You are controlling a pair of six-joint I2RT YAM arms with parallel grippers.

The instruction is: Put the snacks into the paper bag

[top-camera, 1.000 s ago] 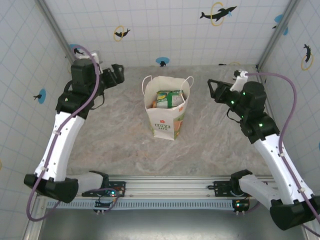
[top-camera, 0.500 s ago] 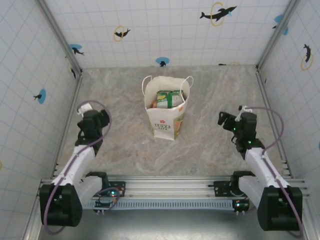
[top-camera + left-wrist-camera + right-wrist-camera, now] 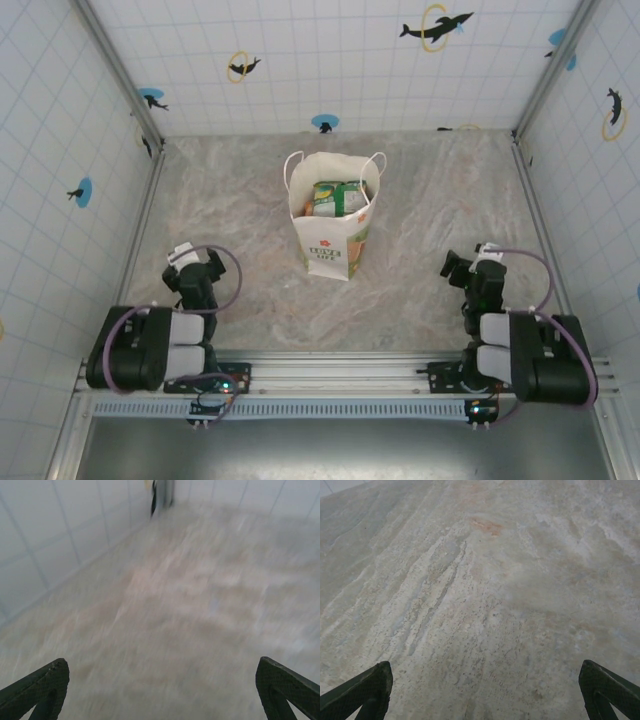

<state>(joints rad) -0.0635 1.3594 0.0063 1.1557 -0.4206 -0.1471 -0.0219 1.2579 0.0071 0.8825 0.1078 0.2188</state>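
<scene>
Paper bag (image 3: 330, 240) upright at bench (image 3: 250, 290) centre, snacks (image 3: 335, 198) visible inside its mouth. I see none loose, so I judge the packing done. My left hand (image 3: 162, 666), at 7 o'clock, and right hand (image 3: 485, 667), at 5 o'clock, each spread wide, empty.

Robot test cell, lab-like: boxed in left, right and far by white gridded walls (image 3: 330, 70) with dolphin stickers (image 3: 437, 27), aluminium corner posts (image 3: 116, 68), marble-look tabletop (image 3: 250, 270), metal mounting rail (image 3: 340, 372) along near edge.
</scene>
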